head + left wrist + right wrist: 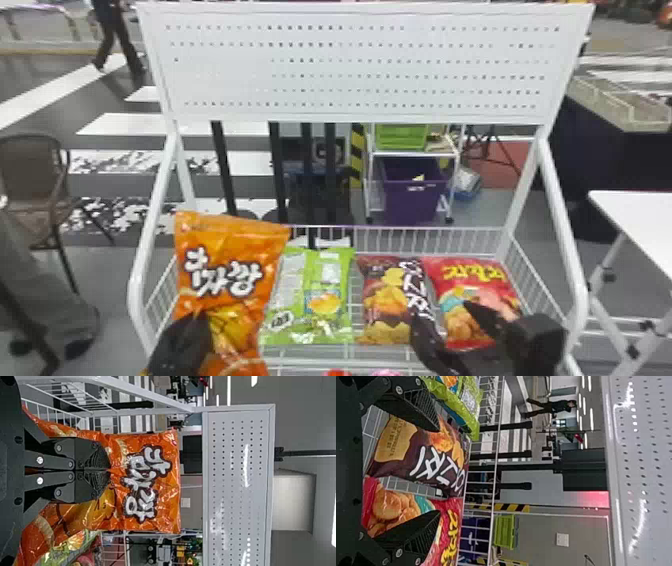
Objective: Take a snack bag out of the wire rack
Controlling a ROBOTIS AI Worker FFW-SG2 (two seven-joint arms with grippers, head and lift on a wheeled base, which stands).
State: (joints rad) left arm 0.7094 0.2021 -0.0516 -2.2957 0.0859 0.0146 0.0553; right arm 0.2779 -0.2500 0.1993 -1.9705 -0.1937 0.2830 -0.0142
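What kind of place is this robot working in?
Probably an exhibition or demo hall: a wire rack of snack bags stands on a floor painted with crosswalk stripes, with a café-style chair off to the left.

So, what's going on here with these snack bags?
The robot's left gripper is closed and empty by an orange plastic snack bag, which stands upright at the left side of the white wire rack. The right gripper is open and empty by a brown bag and a red bag. Whether the orange one clears the rack, I can't tell.
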